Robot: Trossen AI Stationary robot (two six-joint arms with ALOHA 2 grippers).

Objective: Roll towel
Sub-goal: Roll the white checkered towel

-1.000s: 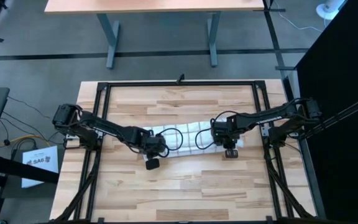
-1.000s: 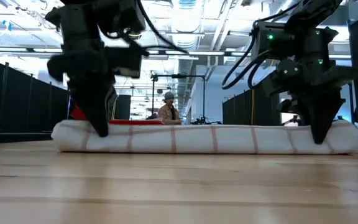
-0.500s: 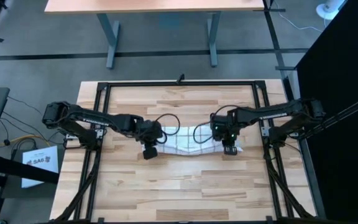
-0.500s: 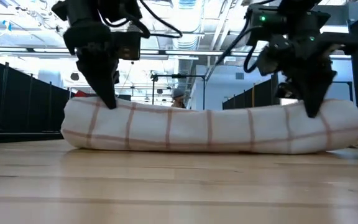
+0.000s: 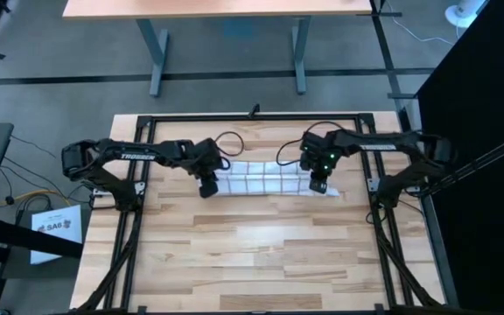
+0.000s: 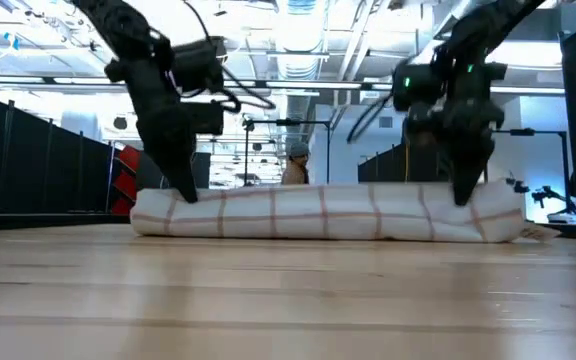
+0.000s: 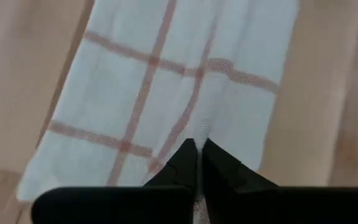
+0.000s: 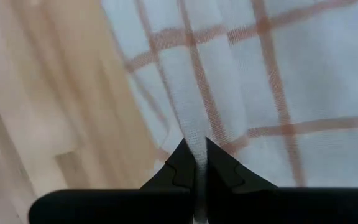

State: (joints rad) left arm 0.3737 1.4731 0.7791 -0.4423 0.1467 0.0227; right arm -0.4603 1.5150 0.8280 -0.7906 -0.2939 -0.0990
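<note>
Towel (image 5: 265, 179), rolled into a long tube, lies across the table (image 5: 252, 254) centre. L gripper (image 5: 208, 185) is pinched on cloth at one end, R gripper (image 5: 317, 184) pinched at the other; roll spans between them. Fingertips (image 7: 194, 158) nearly together, fabric between.

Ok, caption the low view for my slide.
Left gripper and right gripper pinch opposite ends of the rolled towel on the table.

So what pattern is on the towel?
White with a grid of thin reddish-brown lines on the towel, clearest in the left wrist view.
</note>
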